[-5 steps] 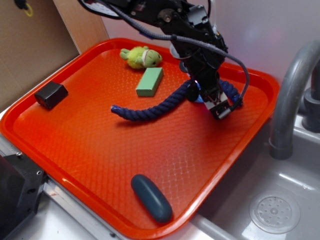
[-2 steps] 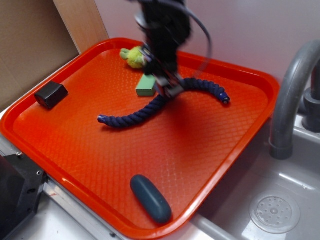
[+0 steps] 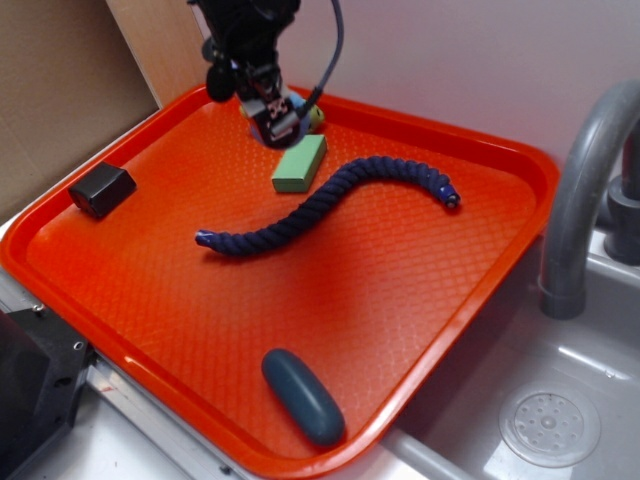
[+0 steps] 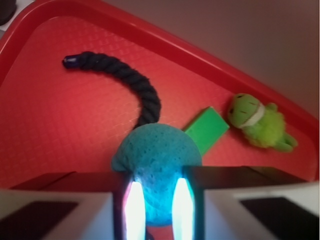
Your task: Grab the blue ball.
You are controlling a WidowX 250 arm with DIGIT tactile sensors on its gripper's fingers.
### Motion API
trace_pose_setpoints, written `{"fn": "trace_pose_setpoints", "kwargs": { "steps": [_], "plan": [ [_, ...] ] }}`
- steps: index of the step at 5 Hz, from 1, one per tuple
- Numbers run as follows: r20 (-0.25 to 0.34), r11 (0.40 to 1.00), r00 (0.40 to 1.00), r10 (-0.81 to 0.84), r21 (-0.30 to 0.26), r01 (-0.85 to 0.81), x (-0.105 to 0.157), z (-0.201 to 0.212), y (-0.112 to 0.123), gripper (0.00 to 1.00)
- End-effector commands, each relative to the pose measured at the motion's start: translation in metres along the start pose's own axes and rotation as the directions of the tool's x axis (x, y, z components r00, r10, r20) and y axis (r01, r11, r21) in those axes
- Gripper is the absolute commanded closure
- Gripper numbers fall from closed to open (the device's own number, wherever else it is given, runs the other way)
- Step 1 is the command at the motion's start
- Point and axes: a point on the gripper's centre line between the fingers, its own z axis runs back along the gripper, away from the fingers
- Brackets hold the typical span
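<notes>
Wrist view: gripper [image 4: 154,200] closed on the blue ball [image 4: 157,160], bottom centre, w/ ball lifted above red tray [image 4: 45,120]. Behind: dark rope [image 4: 135,85], green block [image 4: 207,129], green plush [image 4: 257,122]. Grab looks done; nothing obvious left.

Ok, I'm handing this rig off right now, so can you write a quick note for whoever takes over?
Gripper: shut on the blue ball, held above the back of the red tray, near the green block and green plush.
Done: ball grabbed and off the tray.
Left: nothing but keeping the grip.
Navy rope, black box and dark teal capsule lie on the tray.
</notes>
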Motion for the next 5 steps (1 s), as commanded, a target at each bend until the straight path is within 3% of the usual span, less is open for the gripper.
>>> {"fn": "trace_pose_setpoints", "kwargs": {
  "steps": [1, 2, 3, 4, 5],
  "plan": [
    [-0.154, 0.964, 0.954, 0.257, -0.033, -0.265, -0.036, 0.046, 0.000, 1.00],
    [-0.109, 0.846, 0.861, 0.497, -0.162, -0.508, -0.080, 0.066, 0.018, 1.00],
    [-0.162, 0.752, 0.781, 0.603, -0.211, -0.624, -0.094, 0.071, 0.039, 1.00],
    [-0.210, 0.645, 0.675, 0.707, -0.202, -0.737, -0.105, 0.066, 0.072, 1.00],
    [-0.237, 0.643, 0.677, 0.697, -0.210, -0.736, -0.104, 0.065, 0.080, 1.00]
  ]
}}
